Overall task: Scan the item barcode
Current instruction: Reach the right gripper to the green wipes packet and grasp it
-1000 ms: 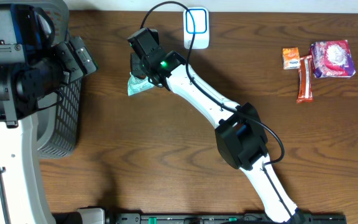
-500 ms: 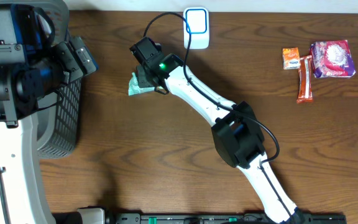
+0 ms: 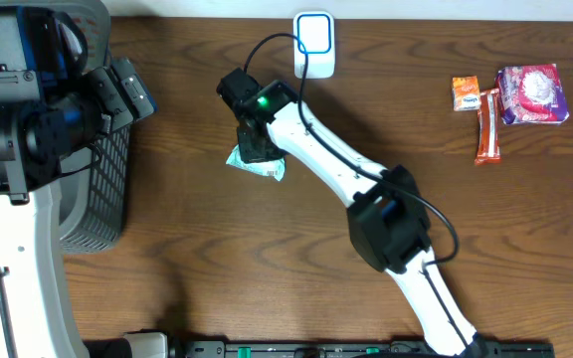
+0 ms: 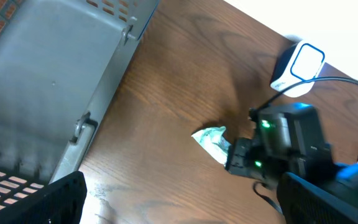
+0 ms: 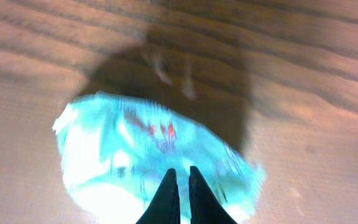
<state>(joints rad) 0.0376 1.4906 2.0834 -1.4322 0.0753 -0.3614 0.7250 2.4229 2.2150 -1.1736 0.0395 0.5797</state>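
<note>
A crumpled teal packet [image 3: 272, 171] shows just under my right gripper [image 3: 256, 149], left of the table's middle. In the right wrist view the two dark fingers stand almost together at the gripper [image 5: 180, 171], pinching the near part of the teal packet [image 5: 117, 155], with my arm's dark shadow on the wood behind it. The white barcode scanner [image 3: 313, 44] with a blue-ringed window stands at the back edge, beyond the gripper. My left gripper [image 3: 127, 92] hangs open over the basket at the far left; its fingers [image 4: 61, 199] frame the teal packet [image 4: 211, 140] and scanner [image 4: 300, 67] from afar.
A grey mesh basket [image 3: 99, 194] stands at the left edge, under the left arm. At the back right lie an orange packet [image 3: 466, 92], an orange bar [image 3: 487, 125] and a purple pack [image 3: 533, 94]. A black cable loops over the right arm.
My right gripper has carried the teal packet to the right and toward the front, away from the basket. The left arm has not moved.
</note>
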